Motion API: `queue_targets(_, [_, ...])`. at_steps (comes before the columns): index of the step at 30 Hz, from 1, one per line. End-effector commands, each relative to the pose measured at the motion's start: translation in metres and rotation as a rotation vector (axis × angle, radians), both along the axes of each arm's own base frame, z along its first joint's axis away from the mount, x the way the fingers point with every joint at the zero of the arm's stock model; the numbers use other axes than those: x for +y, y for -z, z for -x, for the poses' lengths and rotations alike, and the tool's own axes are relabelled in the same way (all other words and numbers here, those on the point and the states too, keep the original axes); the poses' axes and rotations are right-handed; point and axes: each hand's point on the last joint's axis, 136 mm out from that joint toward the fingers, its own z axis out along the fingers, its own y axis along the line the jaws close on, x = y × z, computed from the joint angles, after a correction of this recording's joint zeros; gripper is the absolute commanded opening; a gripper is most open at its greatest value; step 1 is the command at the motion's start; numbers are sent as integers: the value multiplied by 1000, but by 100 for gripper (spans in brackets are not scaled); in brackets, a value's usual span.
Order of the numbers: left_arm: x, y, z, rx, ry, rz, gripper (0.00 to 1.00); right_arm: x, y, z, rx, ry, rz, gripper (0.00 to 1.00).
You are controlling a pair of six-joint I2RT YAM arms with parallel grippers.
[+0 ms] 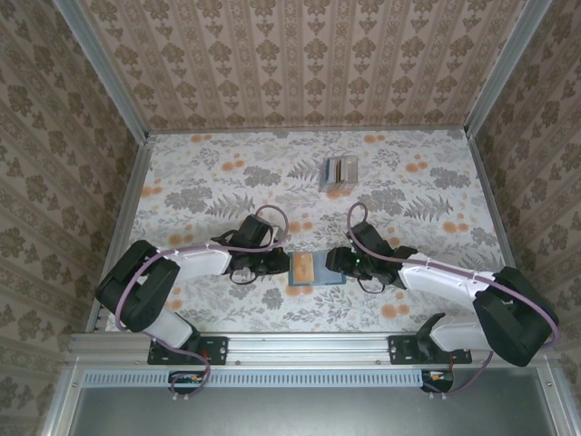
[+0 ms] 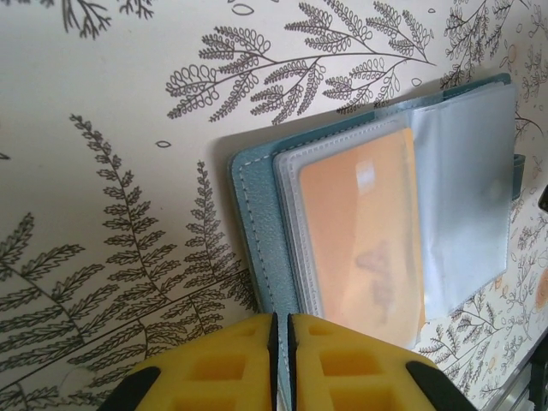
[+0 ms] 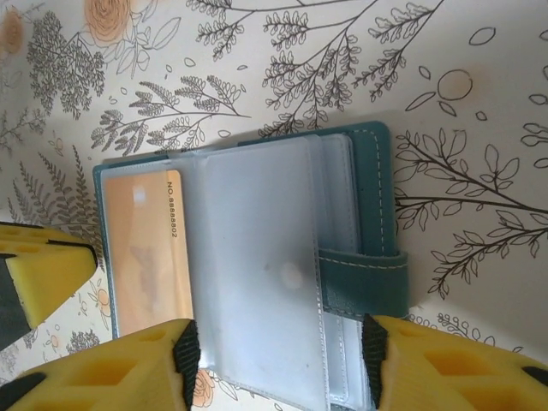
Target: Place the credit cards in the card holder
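Note:
The teal card holder (image 1: 316, 270) lies open on the floral table between my two grippers. An orange-yellow credit card (image 2: 364, 231) sits in a clear sleeve on its left half (image 3: 145, 248). My left gripper (image 2: 282, 342) is shut on the teal cover's left edge (image 2: 257, 223). My right gripper (image 3: 279, 355) is open, its fingertips (image 3: 184, 360) standing either side of the clear sleeves and the strap (image 3: 364, 282). The other credit cards (image 1: 339, 171) lie stacked further back on the table, apart from both grippers (image 1: 277, 263) (image 1: 338, 262).
Patterned walls close the table on the left, right and back. A metal rail (image 1: 309, 345) runs along the near edge by the arm bases. The left gripper's yellow finger (image 3: 38, 274) shows at the left of the right wrist view.

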Motion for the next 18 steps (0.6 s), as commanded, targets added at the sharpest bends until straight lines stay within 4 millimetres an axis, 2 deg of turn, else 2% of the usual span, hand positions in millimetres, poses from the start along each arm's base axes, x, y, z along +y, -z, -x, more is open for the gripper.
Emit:
queue_targets(1, [-6, -7, -6, -20, 8, 23, 14, 3, 11, 7, 47, -32, 11, 50])
queue_targets(3, [-7, -7, -6, -19, 18, 16, 14, 7, 12, 6, 47, -37, 3, 46])
queue_targets(6, [-6, -8, -6, -17, 8, 20, 15, 12, 14, 4, 61, -47, -6, 45])
queue_targets(8, [-6, -6, -5, -15, 8, 23, 15, 14, 23, 4, 78, -57, 4, 45])
queue_targets(10, [-5, -7, -4, -13, 10, 21, 15, 19, 23, 4, 83, -62, -15, 39])
queue_targets(13, [-2, -8, -4, -22, -10, 23, 15, 29, 13, 3, 68, -82, -54, 32])
queue_targets(18, [1, -7, -3, -29, -5, 10, 15, 25, 7, 1, 52, -92, -16, 31])
